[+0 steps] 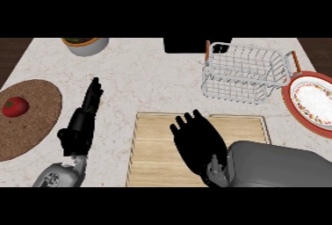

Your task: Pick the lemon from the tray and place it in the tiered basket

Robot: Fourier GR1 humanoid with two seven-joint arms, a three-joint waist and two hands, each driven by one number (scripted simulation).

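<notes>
The pale marbled desk (142, 83) was viewed steeply from above. A wooden tray (156, 149) was seen lying flat on it at lower centre. The right hand (198, 143) was positioned over the tray, palm down, with its fingers (185, 123) extended and spread toward the tray's far edge; nothing was seen held in them (released state recorded). The lemon could not be found anywhere in view; whether it lay hidden beneath the right hand could not be told.

The left hand (81, 125) was held to the left of the tray, over bare desk, with its fingers (94, 94) straight and pointed away from the robot; nothing was grasped there either.

The wire tiered basket (250, 72) was noted at upper right, well apart from both hands, and no fruit was seen in it. Just to its right, a red-rimmed plate (314, 103) with a patterned white centre was partly cut off by the picture's edge. At far left, a round brown woven mat (32, 127) was recorded, with a red tomato (15, 107) resting on it. A grey pot (85, 45) with greenery was seen at the desk's far edge, and a dark block (186, 45) stood just left of the basket.
</notes>
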